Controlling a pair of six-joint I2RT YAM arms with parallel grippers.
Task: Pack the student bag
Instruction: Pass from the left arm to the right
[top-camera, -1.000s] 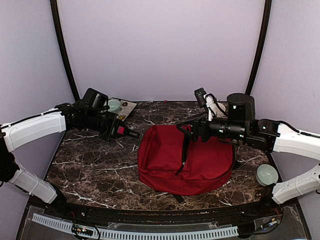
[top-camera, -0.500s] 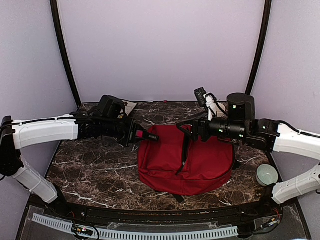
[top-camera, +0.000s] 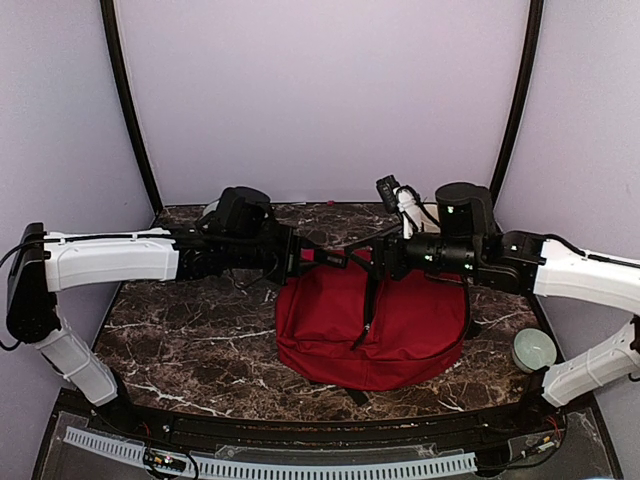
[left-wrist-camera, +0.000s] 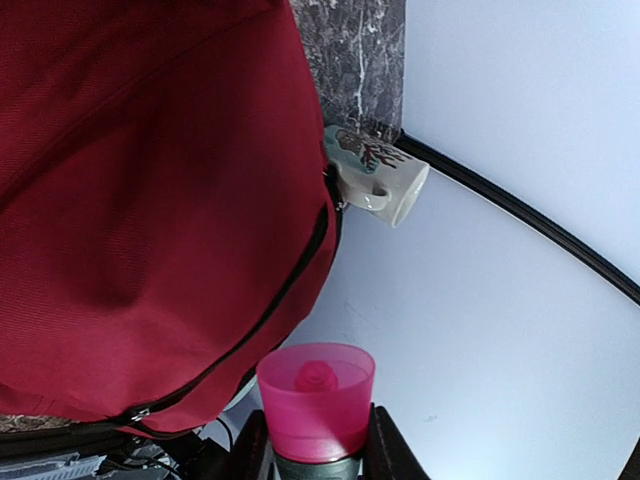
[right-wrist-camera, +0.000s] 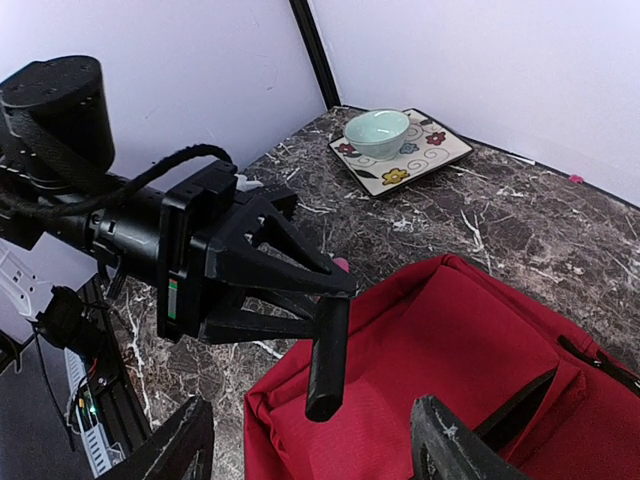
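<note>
Left gripper was clamped on a pink-capped item. Its fingers sat on the grey-green body just under the translucent cap. The left arm was stretched out to the right, with the gripper hanging over the upper left edge of the student bag.

Right gripper faced it from the other side, over the bag's far top edge. Its jaws stood wide apart, and its fingers straddled the view of the red fabric below. A dark strap ran close by one finger; couldn't tell whether it was touching. The two grippers were near each other, tip toward tip, but apart.

The bag lay flat on the dark marble table, centre to right. Its red side was up and a dark zipper line curved along its edge.

- A cream mug with a coral pattern sat just beside the bag's far edge, close to the back wall.
- A square floral plate was at the far left corner, with a pale green bowl on it. Both were well apart from the bag.
- A second pale green bowl stood at the right side of the table, next to the right arm's lower link.
</note>
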